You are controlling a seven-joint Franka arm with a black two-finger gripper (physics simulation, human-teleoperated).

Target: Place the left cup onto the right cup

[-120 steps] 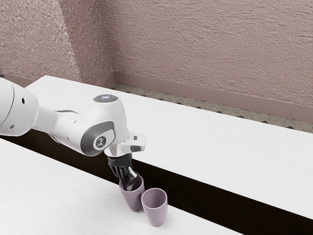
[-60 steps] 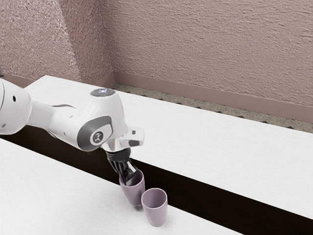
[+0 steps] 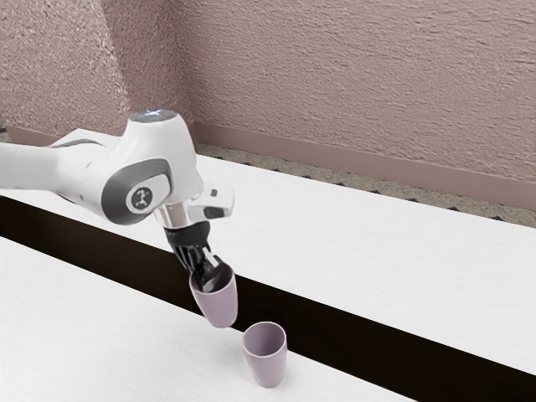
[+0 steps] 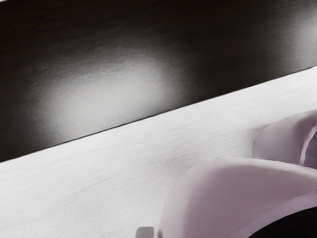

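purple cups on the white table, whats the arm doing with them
A white robot arm has its black two-finger gripper shut on the rim of one pale purple cup, holding it tilted in the air above the white table. The other pale purple cup stands upright on the table, lower and toward the exterior view's right. The cups are apart; nothing is stacked yet.

White arm (image 3: 79,172) (grey joints (image 3: 138,198)); black gripper (image 3: 209,273)

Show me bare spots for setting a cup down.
Near table: bare from the standing cup toward the exterior view's left. Far table, beyond the dark gap: bare. Crowded where the held cup hangs by the standing cup.
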